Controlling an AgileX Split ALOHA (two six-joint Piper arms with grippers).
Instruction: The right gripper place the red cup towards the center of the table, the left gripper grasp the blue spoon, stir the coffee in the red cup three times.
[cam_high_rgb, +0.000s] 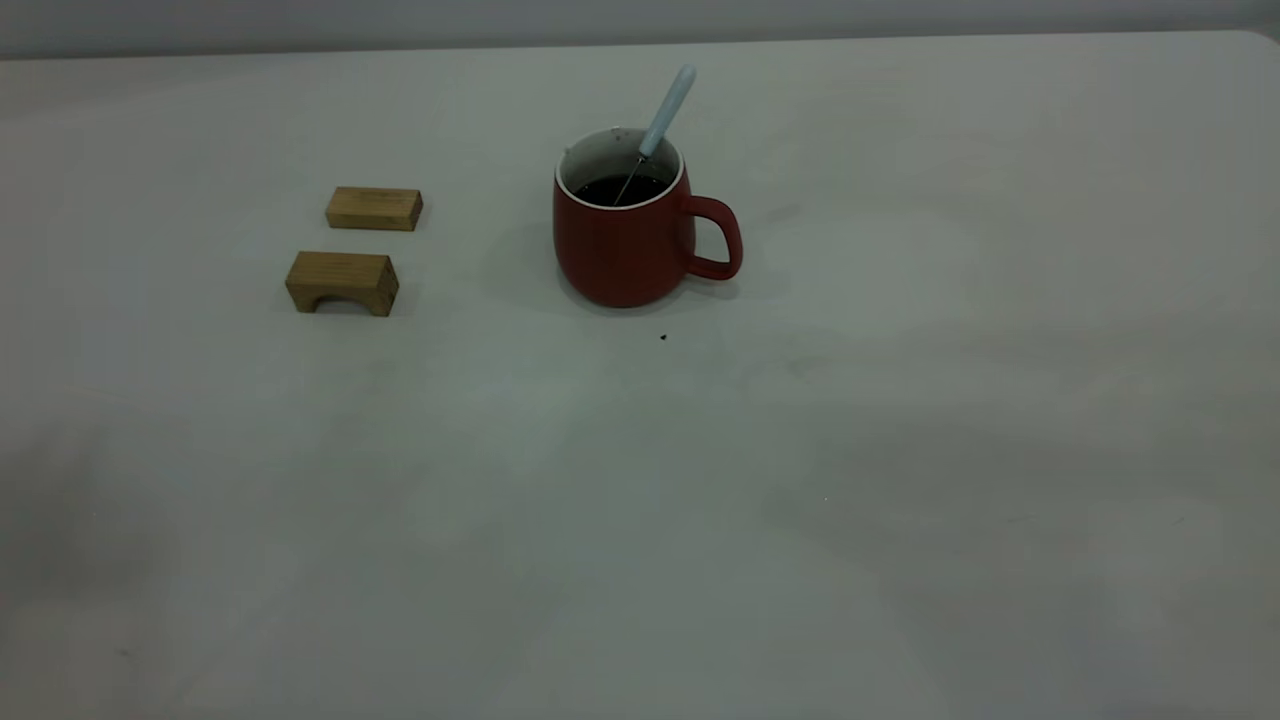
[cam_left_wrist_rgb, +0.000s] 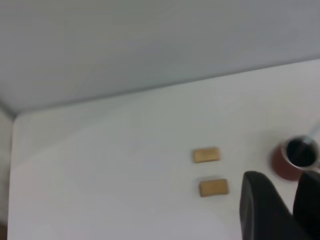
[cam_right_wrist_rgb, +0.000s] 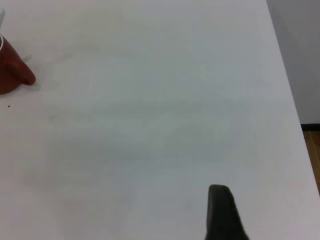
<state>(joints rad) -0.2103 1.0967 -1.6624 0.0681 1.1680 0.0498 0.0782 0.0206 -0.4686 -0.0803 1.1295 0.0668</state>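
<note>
Tabletop (cam_high_rgb: 640, 500) bears red cup (cam_high_rgb: 622, 245), well apart from both grippers.

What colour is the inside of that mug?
White, like its rim, above the dark coffee; the red cup shows this best in the exterior view.

A wide off-white table (cam_high_rgb: 640, 520) with faint stains fills nearly all I can see, its far edge meeting a plain grey wall (cam_high_rgb: 640, 20) under soft, even light that throws only weak shadows. Two tan wooden blocks, one flat (cam_high_rgb: 374, 208) and one arched (cam_high_rgb: 342, 282), sit near each other on the tabletop. From my right wrist, the table's edge drops off beside a pale wall (cam_right_wrist_rgb: 300, 50), with a strip of brown wooden floor (cam_right_wrist_rgb: 313, 155) showing below it.
</note>
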